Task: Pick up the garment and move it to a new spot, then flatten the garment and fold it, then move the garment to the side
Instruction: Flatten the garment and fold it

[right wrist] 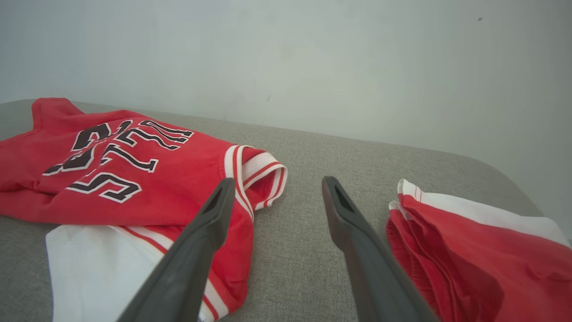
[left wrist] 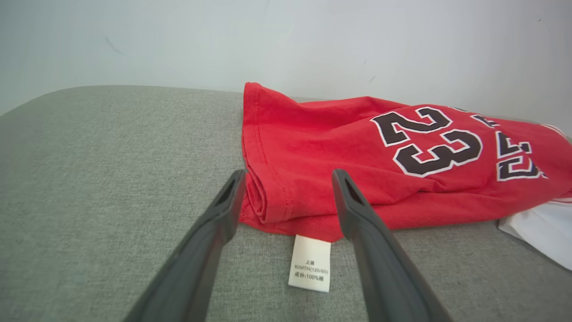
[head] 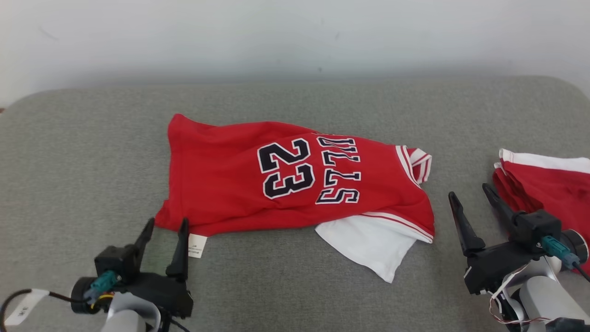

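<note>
right of the jersey (head: 295, 184), red shorts (head: 548, 184) lie beside right pincer (head: 468, 190); it and left pincer (head: 168, 221) gape.

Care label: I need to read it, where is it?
The care label lies lower left in the head view, at the red jersey hem, beside the left gripper.

Head camera looks down over the grey fabric surface (head: 69, 152); both wrist cameras sit low and close, facing the pale wall (head: 295, 37), sharing the red jersey (head: 230, 184).
</note>
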